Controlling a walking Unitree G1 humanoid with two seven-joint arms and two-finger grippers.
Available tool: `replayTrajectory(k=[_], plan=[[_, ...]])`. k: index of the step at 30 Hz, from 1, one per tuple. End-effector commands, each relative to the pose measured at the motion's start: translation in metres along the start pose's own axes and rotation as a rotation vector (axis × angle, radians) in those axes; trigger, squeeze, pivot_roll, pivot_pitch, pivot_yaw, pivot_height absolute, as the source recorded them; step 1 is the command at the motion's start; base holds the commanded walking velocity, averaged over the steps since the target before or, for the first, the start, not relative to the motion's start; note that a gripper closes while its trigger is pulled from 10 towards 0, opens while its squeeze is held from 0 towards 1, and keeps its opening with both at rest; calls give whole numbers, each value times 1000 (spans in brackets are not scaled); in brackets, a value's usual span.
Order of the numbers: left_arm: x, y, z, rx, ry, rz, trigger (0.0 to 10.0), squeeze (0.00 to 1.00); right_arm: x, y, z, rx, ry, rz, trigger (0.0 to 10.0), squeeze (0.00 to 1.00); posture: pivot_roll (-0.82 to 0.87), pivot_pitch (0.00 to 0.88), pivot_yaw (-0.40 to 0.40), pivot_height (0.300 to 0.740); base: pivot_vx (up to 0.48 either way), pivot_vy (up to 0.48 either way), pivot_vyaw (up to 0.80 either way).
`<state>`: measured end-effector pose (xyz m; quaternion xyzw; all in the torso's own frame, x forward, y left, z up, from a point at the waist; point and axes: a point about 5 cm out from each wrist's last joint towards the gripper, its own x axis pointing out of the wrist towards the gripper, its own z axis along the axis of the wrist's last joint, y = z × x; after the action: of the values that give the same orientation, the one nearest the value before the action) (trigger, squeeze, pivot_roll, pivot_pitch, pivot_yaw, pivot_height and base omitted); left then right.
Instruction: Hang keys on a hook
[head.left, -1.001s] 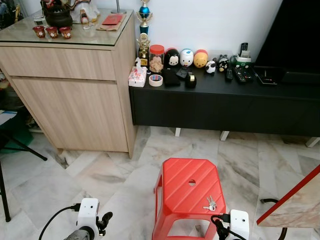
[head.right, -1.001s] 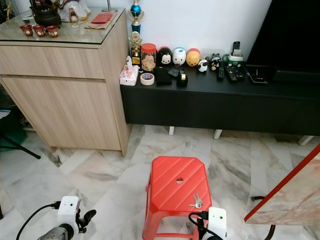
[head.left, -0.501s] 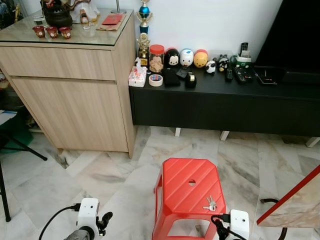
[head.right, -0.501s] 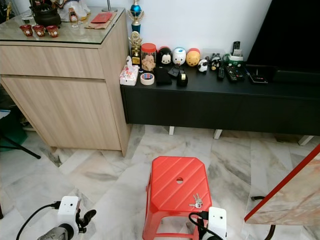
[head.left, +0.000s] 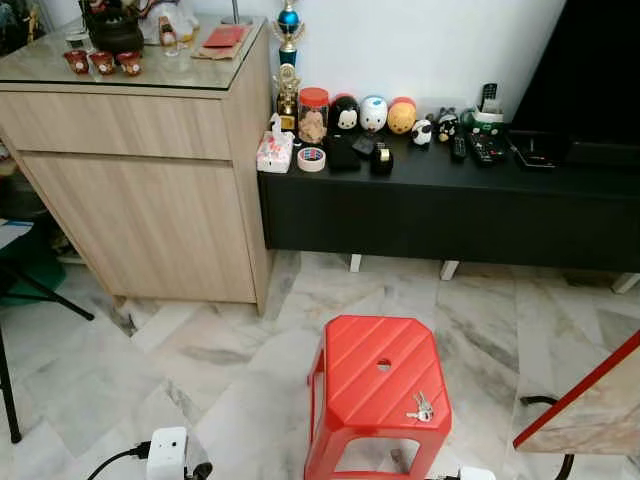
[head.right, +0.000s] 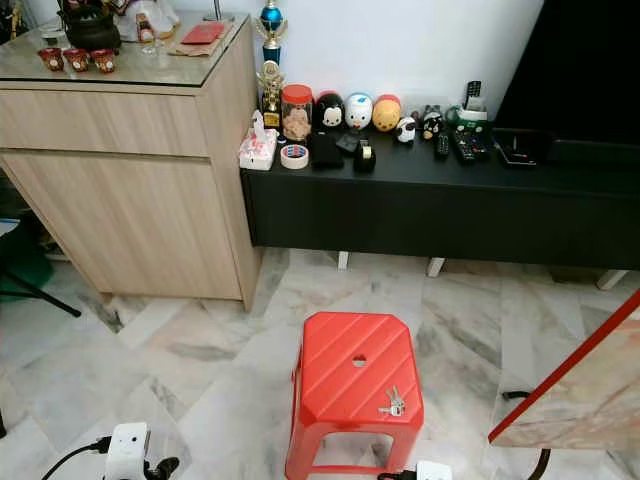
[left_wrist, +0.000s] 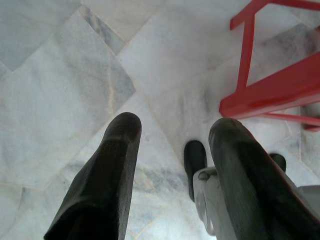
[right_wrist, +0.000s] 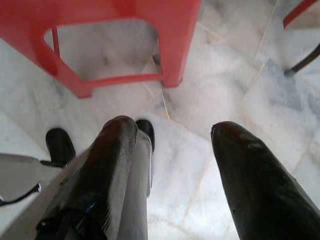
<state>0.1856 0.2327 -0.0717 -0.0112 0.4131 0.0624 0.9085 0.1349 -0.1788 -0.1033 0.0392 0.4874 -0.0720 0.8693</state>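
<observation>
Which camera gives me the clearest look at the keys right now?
The left eye view: the keys lie in plain sight on the red stool, near its front right corner. The right eye view shows the same. Both wrist views look down at the marble floor and the stool's legs, not its top.

The red plastic stool (head.left: 380, 385) has bare seat all around the keys (head.left: 421, 407), which lie near its front right corner. Open marble floor (head.left: 200, 370) flanks it; a tilted tabletop (head.left: 590, 405) crowds its right side.
</observation>
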Motion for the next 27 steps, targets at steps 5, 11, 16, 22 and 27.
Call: replayTrajectory(k=[5, 11, 16, 22, 27], plan=[[0, -1, -6, -22, 28, 9, 10000, 0, 1, 1, 4, -3, -12, 5, 10000, 0, 10, 0, -34, 740, 0, 0, 0], [0, -2, -6, -28, 33, 1, 10000, 0, 1, 1, 6, 15, -24, 11, 10000, 0, 10, 0, -35, 740, 0, 0, 0], [-1, -2, -8, -10, 54, 5, 10000, 0, 1, 2, 8, 17, -28, 17, 10000, 0, 9, 0, -35, 740, 0, 0, 0], [-1, -4, -11, 1, 70, -14, 10000, 0, 1, 2, 8, 18, -28, 17, 10000, 0, 10, 0, -35, 740, 0, 0, 0], [-1, -5, -11, -3, 66, -16, 10000, 0, 1, 3, 6, 14, -21, 19, 10000, 0, 10, 0, -35, 740, 0, 0, 0]])
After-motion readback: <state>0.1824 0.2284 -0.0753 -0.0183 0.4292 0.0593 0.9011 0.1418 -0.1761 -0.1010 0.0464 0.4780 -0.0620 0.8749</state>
